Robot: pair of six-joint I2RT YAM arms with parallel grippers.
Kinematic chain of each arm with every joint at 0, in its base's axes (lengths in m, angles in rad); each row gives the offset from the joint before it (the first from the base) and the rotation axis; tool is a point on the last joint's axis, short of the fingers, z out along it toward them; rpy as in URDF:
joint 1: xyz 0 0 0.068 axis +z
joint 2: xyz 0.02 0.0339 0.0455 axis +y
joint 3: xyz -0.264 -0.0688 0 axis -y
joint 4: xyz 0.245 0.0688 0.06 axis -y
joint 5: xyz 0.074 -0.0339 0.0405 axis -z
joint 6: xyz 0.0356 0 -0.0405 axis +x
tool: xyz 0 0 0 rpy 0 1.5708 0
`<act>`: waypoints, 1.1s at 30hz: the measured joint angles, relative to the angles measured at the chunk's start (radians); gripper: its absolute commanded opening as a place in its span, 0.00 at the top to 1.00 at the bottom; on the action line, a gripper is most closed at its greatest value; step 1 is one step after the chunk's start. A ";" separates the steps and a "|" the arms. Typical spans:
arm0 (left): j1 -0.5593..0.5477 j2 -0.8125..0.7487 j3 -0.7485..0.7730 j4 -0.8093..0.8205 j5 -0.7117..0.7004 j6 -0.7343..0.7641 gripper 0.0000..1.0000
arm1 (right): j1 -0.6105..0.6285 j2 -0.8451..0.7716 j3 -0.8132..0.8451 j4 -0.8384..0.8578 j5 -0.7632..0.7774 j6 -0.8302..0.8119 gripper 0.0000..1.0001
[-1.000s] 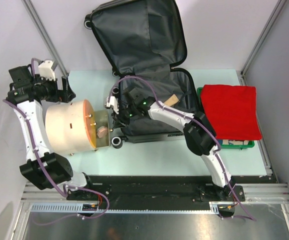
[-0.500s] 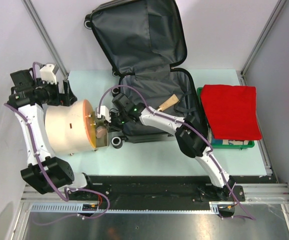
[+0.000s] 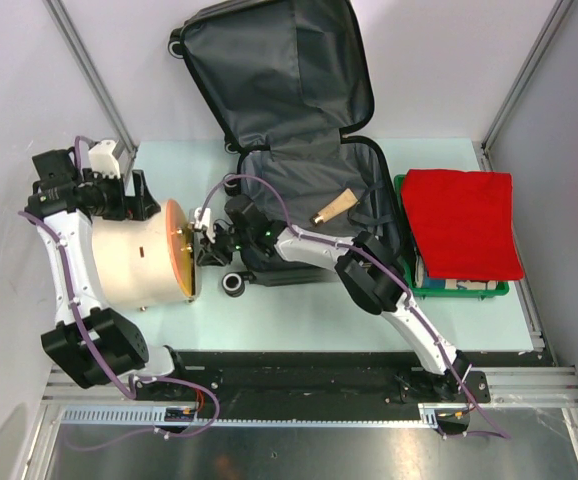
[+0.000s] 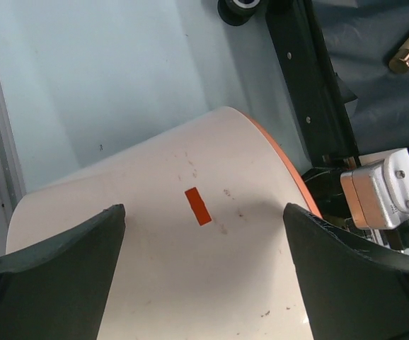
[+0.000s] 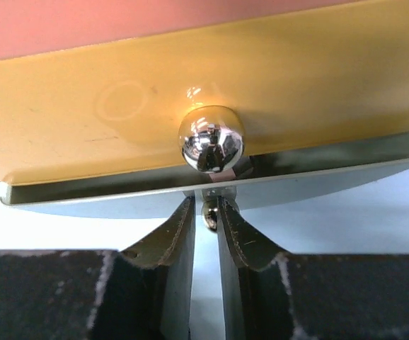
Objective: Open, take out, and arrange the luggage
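Observation:
The luggage [image 3: 279,80] lies open at the back of the table, its dark grey lining up; its black rim also shows in the left wrist view [image 4: 310,92]. A wooden stick [image 3: 331,208] lies in the lower half. A beige cylinder [image 3: 129,260] with an orange face lies to the left of it. My left gripper [image 3: 134,197] is open, its fingers spread over the cylinder's top [image 4: 190,276]. My right gripper [image 3: 205,246] is at the cylinder's face, shut on a small metal knob [image 5: 210,214] on the front of the drawer.
A green bin [image 3: 469,290] covered by a red cloth [image 3: 464,220] stands right of the luggage. A luggage wheel [image 3: 232,284] sits just in front of the right gripper. Frame posts rise at both back corners.
The drawer in the cylinder's face, which stood pulled out, is now nearly shut. My right gripper moved left with it. My left gripper came down a little over the cylinder.

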 measured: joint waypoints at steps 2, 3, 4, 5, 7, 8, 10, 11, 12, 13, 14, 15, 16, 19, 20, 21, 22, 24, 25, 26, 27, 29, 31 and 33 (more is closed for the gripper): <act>0.000 0.002 -0.003 0.006 0.004 -0.002 0.04 | 0.000 0.000 -0.052 0.120 -0.017 0.053 0.73; 0.000 0.003 -0.005 0.010 0.006 -0.006 0.04 | 0.000 0.000 -0.070 0.167 -0.021 0.079 0.72; 0.000 0.005 -0.006 0.014 0.009 -0.009 0.04 | 0.000 0.000 -0.086 0.210 -0.026 0.109 0.71; 0.000 0.007 -0.006 0.016 0.013 -0.010 0.04 | 0.001 0.000 -0.101 0.245 -0.031 0.136 0.71; 0.000 0.013 -0.007 0.022 0.020 -0.016 0.04 | 0.003 0.000 -0.126 0.319 -0.038 0.182 0.70; 0.000 0.016 -0.008 0.026 0.024 -0.018 0.04 | 0.003 0.000 -0.140 0.358 -0.042 0.204 0.68; 0.000 0.023 -0.008 0.032 0.029 -0.026 0.04 | 0.002 0.000 -0.162 0.425 -0.047 0.249 0.61; 0.000 0.025 -0.008 0.035 0.031 -0.028 0.04 | 0.000 0.000 -0.174 0.457 -0.048 0.266 0.55; 0.000 0.027 -0.008 0.036 0.032 -0.033 0.04 | -0.003 0.000 -0.185 0.481 -0.051 0.282 0.53; 0.000 0.029 -0.008 0.038 0.034 -0.034 0.04 | -0.008 0.000 -0.199 0.514 -0.054 0.296 0.50; 0.000 0.030 -0.008 0.039 0.036 -0.035 0.04 | -0.014 -0.002 -0.217 0.544 -0.057 0.307 0.45; 0.000 0.031 -0.008 0.040 0.038 -0.035 0.05 | -0.019 -0.007 -0.238 0.570 -0.062 0.315 0.42; 0.000 0.032 -0.008 0.040 0.040 -0.035 0.05 | -0.024 -0.015 -0.253 0.590 -0.070 0.322 0.41; 0.000 0.035 -0.008 0.042 0.045 -0.038 0.05 | -0.044 -0.033 -0.264 0.614 -0.098 0.332 0.37; 0.000 0.035 -0.008 0.042 0.046 -0.039 0.05 | -0.053 -0.038 -0.264 0.626 -0.108 0.332 0.37; 0.000 0.036 -0.008 0.043 0.047 -0.039 0.05 | -0.063 -0.042 -0.264 0.636 -0.117 0.332 0.37; 0.000 0.036 -0.008 0.043 0.047 -0.040 0.05 | -0.068 -0.042 -0.261 0.644 -0.125 0.332 0.37; 0.000 0.037 -0.008 0.044 0.048 -0.041 0.05 | -0.080 -0.042 -0.250 0.649 -0.135 0.337 0.37; 0.000 0.037 -0.008 0.044 0.048 -0.042 0.05 | -0.085 -0.042 -0.238 0.649 -0.140 0.342 0.38; 0.000 0.037 -0.008 0.044 0.049 -0.042 0.05 | -0.086 -0.042 -0.230 0.649 -0.143 0.349 0.38; 0.000 0.037 -0.008 0.044 0.049 -0.042 0.05 | -0.086 -0.041 -0.218 0.649 -0.148 0.353 0.38; 0.000 0.037 -0.008 0.044 0.049 -0.042 0.05 | -0.080 -0.040 -0.191 0.650 -0.159 0.365 0.38; 0.000 0.037 -0.008 0.044 0.049 -0.042 0.04 | -0.072 -0.035 -0.163 0.654 -0.170 0.378 0.37; 0.000 0.037 -0.008 0.044 0.049 -0.042 0.05 | -0.061 -0.026 -0.140 0.661 -0.180 0.389 0.38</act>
